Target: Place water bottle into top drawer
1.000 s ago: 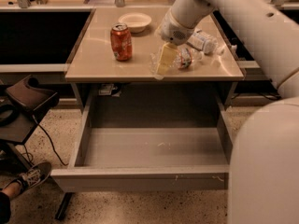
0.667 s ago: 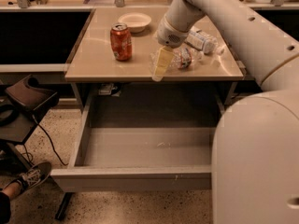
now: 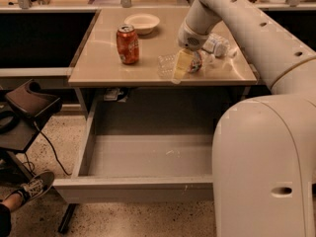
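The orange-red soda can (image 3: pixel 127 44) stands at the left of the table (image 3: pixel 98 63); its writing is not readable. Below, the top drawer (image 3: pixel 133 187) is open. The water bottle (image 3: pixel 166 64) lies on its side near the table's front edge, its red label band to the right. The gripper (image 3: pixel 181 65) is over it; it does not grip it yet.

It was an office-like workspace — beige desks (image 3: pixel 98 58) in rows, a grey metal top drawer (image 3: pixel 133 189), speckled floor (image 3: pixel 148 221) — the gripper (image 3: pixel 181 66) hung over one desk.
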